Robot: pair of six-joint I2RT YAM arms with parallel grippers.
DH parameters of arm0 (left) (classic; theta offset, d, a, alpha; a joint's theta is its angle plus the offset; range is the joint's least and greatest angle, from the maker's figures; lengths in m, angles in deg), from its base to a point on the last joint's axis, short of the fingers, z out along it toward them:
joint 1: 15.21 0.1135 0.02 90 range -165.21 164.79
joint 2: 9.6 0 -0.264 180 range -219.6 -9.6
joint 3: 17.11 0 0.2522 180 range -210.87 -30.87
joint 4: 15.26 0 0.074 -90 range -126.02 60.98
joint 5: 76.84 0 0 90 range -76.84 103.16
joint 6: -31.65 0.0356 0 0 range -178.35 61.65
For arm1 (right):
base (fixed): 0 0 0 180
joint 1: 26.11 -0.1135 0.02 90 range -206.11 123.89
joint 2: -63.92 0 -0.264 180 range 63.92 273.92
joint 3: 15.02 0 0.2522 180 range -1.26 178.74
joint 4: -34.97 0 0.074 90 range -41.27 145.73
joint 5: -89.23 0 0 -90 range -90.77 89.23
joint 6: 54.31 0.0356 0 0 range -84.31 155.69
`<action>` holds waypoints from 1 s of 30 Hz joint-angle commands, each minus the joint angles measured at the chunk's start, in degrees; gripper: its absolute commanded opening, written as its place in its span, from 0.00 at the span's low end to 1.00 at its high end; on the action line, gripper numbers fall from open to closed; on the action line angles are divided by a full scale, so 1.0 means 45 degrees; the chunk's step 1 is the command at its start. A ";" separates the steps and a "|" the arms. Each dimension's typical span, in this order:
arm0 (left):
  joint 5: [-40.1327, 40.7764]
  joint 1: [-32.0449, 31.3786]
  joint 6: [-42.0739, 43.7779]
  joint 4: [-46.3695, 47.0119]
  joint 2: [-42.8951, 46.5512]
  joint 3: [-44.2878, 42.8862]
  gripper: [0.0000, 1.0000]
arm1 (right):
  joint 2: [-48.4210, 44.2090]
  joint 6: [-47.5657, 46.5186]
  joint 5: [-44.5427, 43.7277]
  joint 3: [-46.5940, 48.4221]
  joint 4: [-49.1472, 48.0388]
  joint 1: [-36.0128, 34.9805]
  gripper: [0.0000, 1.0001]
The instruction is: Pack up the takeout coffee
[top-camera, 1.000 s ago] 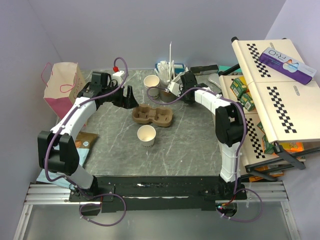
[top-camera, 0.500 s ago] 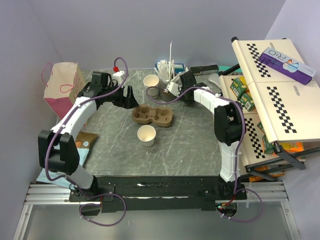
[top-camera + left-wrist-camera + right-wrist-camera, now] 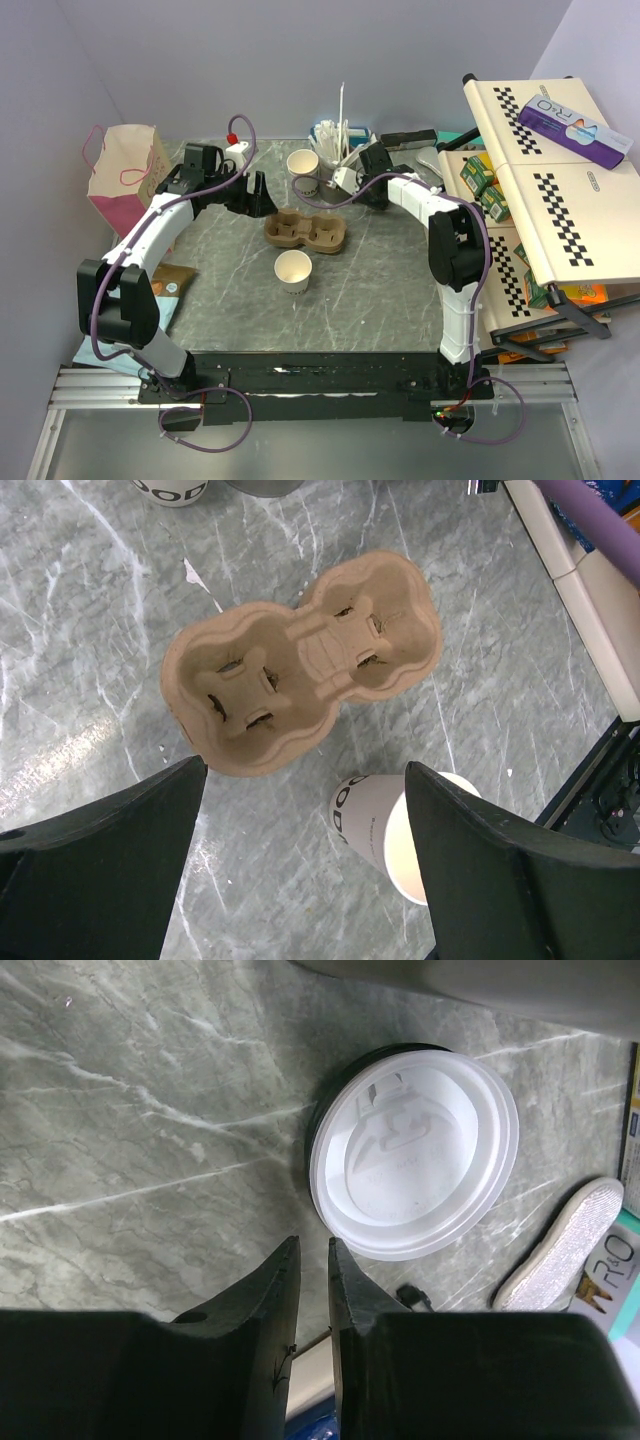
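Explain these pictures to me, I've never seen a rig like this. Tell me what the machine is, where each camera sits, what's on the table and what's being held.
These are two robot arms bolted to the near edge of a grey table. The wide picture looks down from above and behind them. The other two come from a camera on each wrist, so the dark prongs are that arm's own fingers. On the table are a brown cardboard tray with two empty wells, an open paper cup nearer the arms, a second cup behind, a holder of straws and, at the left, a pink bag. The left gripper hangs wide open close to the tray. The right gripper, jaws barely apart, hovers beside a white lid. Neither holds anything.
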 commanded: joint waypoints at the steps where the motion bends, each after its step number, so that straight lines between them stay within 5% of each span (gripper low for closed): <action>1: -0.0274 -0.0035 -0.0045 0.0352 0.0199 -0.0346 0.87 | 0.0182 -0.0679 0.0190 0.0405 0.0234 -0.0046 0.24; 24: -0.0293 -0.0035 -0.0064 0.0371 0.0023 -0.0443 0.87 | 0.0358 -0.2124 -0.0064 0.0602 0.0411 -0.0026 0.14; 30: -0.0274 -0.0035 -0.0064 0.0371 0.0023 -0.0482 0.87 | 0.0456 -0.2261 0.0092 0.1011 0.0626 -0.0026 0.00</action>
